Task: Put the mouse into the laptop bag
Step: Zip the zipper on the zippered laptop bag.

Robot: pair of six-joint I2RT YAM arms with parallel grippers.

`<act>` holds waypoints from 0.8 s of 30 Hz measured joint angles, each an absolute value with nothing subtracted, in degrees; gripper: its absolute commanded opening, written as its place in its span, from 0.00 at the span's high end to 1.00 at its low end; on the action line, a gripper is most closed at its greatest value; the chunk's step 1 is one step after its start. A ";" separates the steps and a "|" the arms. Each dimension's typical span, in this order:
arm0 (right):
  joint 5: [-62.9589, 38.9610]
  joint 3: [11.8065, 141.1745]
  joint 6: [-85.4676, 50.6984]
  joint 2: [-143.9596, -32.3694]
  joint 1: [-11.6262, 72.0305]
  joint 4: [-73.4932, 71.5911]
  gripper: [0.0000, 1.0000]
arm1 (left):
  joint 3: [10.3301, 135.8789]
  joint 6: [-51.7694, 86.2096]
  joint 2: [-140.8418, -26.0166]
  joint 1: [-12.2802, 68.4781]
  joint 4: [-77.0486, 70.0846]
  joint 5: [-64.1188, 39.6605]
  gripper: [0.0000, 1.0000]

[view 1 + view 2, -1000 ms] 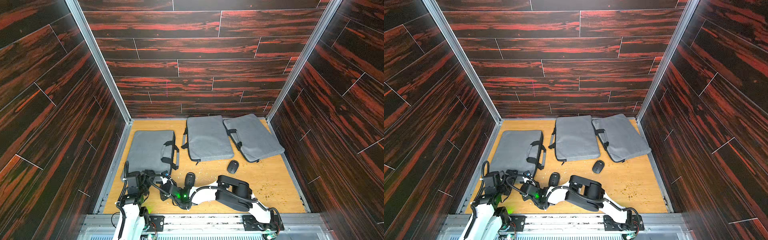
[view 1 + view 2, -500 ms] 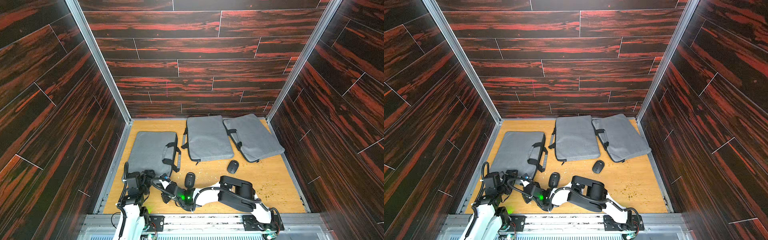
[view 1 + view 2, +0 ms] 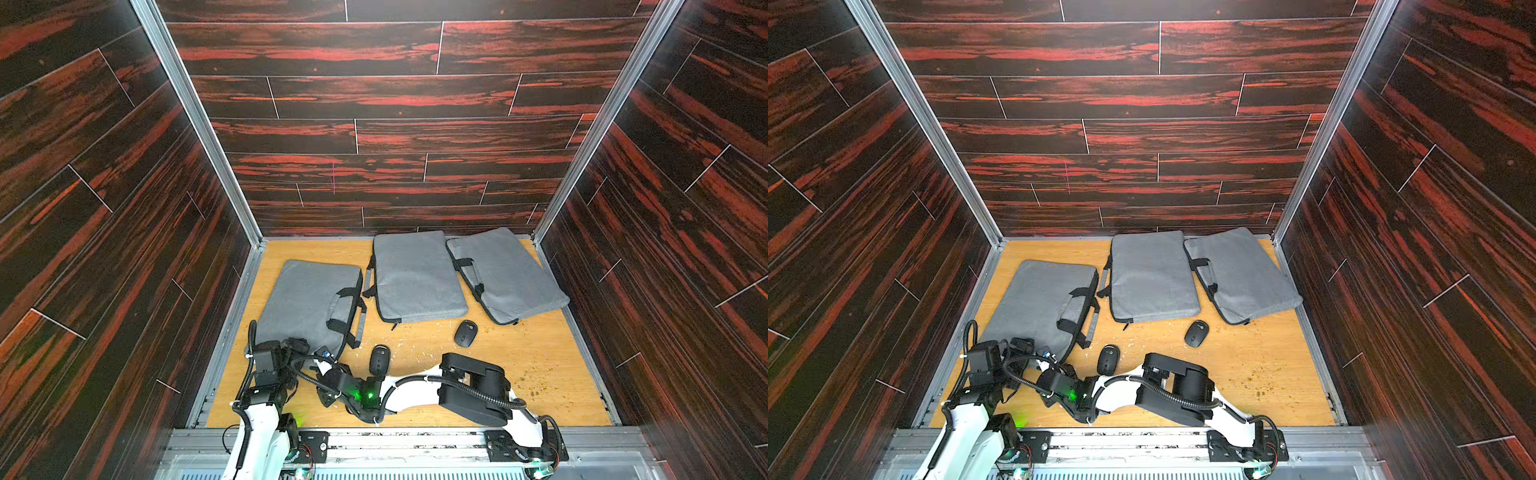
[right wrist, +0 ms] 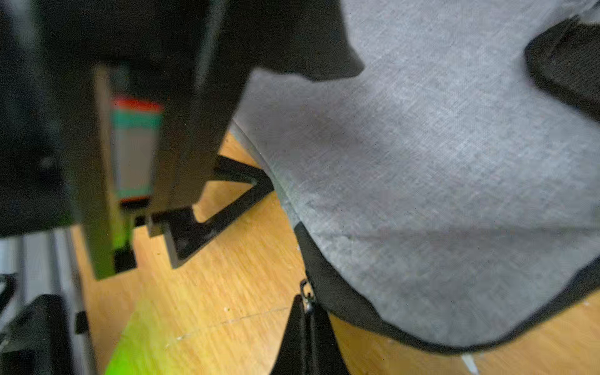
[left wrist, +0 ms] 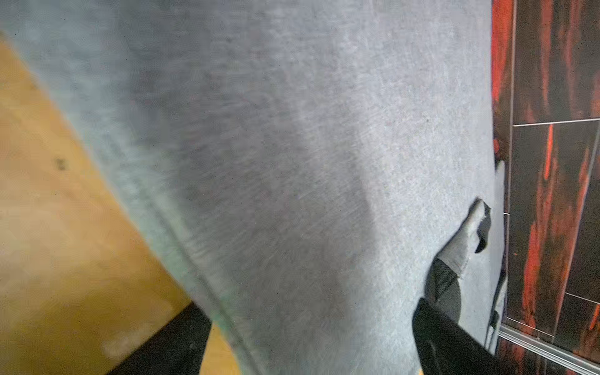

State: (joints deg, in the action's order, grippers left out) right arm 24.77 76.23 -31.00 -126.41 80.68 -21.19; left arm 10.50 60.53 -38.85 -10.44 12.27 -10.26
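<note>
Right gripper (image 4: 305,311), pinching the zip pull (image 4: 303,290), has dragged it toward 10 o'clock, likely opening the bag (image 3: 307,299); left gripper (image 5: 308,311) spread astride it; mouse (image 3: 379,359) waits on table (image 3: 519,374) at bag's 4 o'clock

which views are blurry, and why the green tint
Left wrist view: laptop bag fabric smeared, table soft. Right wrist view: near arm parts defocused, zipper pull sharper, green cast on table. In both top views: sharp, green light on right arm, likely the source.
</note>
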 measured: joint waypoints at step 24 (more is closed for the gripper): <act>14.79 72.58 -29.91 -126.41 77.89 -29.06 1.00 | 10.37 63.57 -43.13 -10.50 8.84 -16.91 0.25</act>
State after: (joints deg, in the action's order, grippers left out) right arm 14.79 72.58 -29.91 -126.41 77.89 -29.06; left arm 10.37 63.57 -43.13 -10.50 8.84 -16.91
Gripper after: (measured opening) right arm 0.055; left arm 0.863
